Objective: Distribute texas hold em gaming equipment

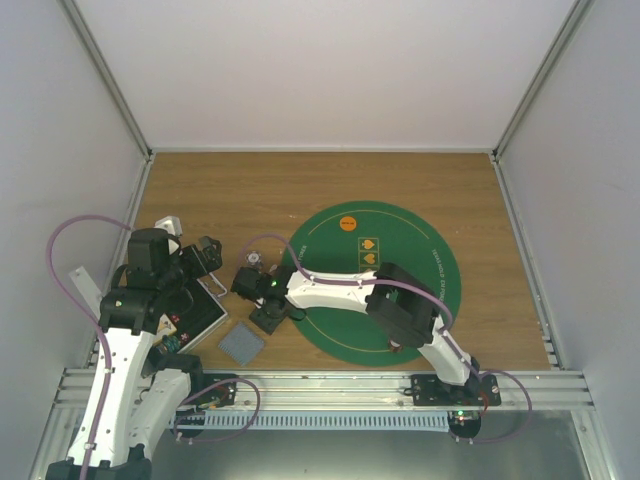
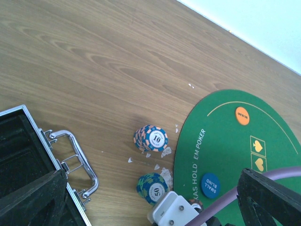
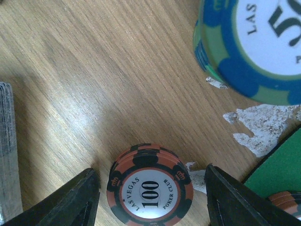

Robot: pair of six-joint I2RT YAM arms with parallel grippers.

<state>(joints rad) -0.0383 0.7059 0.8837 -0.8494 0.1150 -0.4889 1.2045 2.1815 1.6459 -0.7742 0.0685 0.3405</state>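
In the right wrist view a red-black "100" chip stack (image 3: 149,190) stands on the wood between my right gripper's (image 3: 150,200) open fingers, with a gap on each side. A blue-green "50" stack (image 3: 254,47) lies beyond it, and grey-backed cards (image 3: 7,150) show at the left edge. In the left wrist view a "10" stack (image 2: 151,138), the "50" stack (image 2: 153,187), a blue disc (image 2: 210,185) and an orange disc (image 2: 242,115) are visible. My left gripper (image 2: 153,207) is open and empty, above the case's edge. The clear disc and triangle marker are not seen.
The black case (image 1: 195,310) lies open at the left under my left arm (image 1: 150,270), its metal handle (image 2: 77,160) toward the chips. The round green mat (image 1: 400,320) fills the middle right. The card pile (image 1: 241,343) lies near the front. White flakes lie on the wood.
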